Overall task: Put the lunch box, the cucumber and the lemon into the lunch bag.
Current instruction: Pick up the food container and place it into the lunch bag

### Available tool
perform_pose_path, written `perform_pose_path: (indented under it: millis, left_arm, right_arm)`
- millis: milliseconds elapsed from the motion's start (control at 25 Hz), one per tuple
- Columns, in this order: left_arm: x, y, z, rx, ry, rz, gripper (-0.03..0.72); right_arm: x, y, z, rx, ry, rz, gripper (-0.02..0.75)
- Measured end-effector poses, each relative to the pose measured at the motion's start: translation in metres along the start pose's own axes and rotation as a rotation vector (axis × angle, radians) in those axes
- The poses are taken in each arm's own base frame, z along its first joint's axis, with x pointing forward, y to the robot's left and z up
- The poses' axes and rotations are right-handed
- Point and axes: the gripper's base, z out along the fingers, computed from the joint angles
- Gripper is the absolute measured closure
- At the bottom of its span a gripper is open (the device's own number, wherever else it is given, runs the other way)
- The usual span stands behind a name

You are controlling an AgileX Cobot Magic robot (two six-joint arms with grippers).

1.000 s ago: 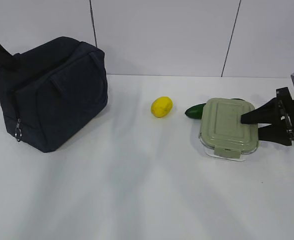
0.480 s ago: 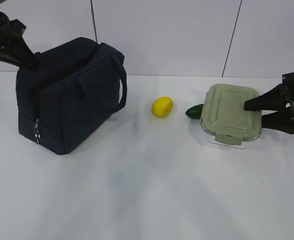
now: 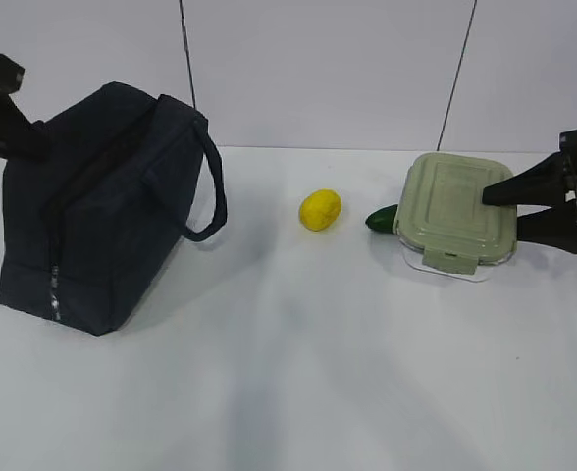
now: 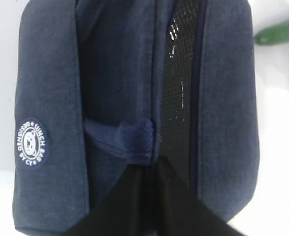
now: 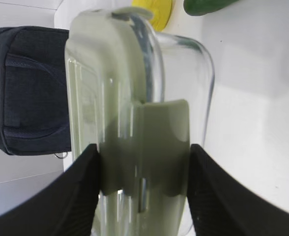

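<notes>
**Inspector A:** Report on the right end effector (image 3: pixel 512 208).

**Inspector B:** Its two dark fingers (image 5: pixel 85 196) are closed on the lunch box (image 3: pixel 457 212), one above the sage-green lid and one below the clear base, gripping the box's right edge. In the exterior view the box sits tilted, with its right side raised off the white tabletop (image 3: pixel 298 373). The wrist view confirms contact on both faces of the box.

**Inspector A:** And the left end effector (image 4: pixel 157 206)?

**Inspector B:** It is at the upper left of the lunch bag (image 3: pixel 97 211). The left wrist view shows dark fingers close together at a navy strap beside the open zipper line. They are clamped on the fabric.

**Inspector A:** Position of the bag?

**Inspector B:** At the left of the tabletop, leaning, with one loop handle hanging on its right side. The round white logo (image 4: pixel 31 142) is visible in the left wrist view.

**Inspector A:** Remaining items?

**Inspector B:** The lemon (image 3: pixel 320 210) lies on the tabletop between bag and box, apart from both. The cucumber (image 3: pixel 381 218) lies just left of the box, mostly hidden behind it.
</notes>
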Motion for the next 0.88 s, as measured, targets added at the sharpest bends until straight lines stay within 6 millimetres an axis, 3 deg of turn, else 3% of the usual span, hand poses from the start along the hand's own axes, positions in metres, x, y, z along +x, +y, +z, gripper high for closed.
perform_pose_path:
  millis: [160,280,880]
  left_arm:
    - [0.033,-0.020,-0.004,0.021,-0.093,-0.033,0.676]
    - [0.045,-0.030,0.000,0.051,-0.113,-0.058,0.676]
    - [0.059,-0.087,0.025,0.157,-0.131,-0.002,0.676]
  right_arm:
    - [0.000,0.004,-0.002,-0.001,-0.007,-0.007,0.333]
    - [0.000,0.007,-0.004,-0.008,-0.011,0.005,0.333]
    - [0.005,0.029,0.001,-0.026,0.005,-0.006,0.333]
